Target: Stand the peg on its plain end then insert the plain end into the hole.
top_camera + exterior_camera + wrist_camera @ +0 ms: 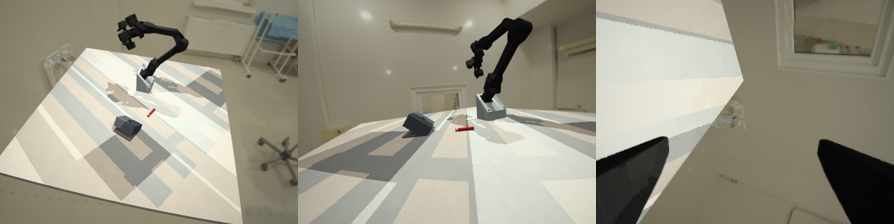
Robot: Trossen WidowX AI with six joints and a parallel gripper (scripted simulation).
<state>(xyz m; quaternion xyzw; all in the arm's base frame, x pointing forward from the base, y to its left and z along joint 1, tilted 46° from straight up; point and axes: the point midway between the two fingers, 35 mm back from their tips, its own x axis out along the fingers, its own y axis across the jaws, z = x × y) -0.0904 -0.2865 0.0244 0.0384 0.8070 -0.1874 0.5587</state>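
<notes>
Between the sloped panel's block (127, 126) (418, 123) and the arm's wedge base (142, 87) (482, 112), inward from every edge and corner of the bench (208, 187) (444, 203) (656, 55), the red peg (151, 112) (464, 128) lies flat, the gripper (123, 37) (473, 70) (744, 145) released and raised well apart from it

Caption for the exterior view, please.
Open gripper raised above the table, red peg lying beside the dark sloped block.

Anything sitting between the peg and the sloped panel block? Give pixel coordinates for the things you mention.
No object shows between the red peg (151, 112) (465, 128) and the dark sloped block (127, 125) (418, 123); both the top and exterior views show only patterned tabletop there.
</notes>
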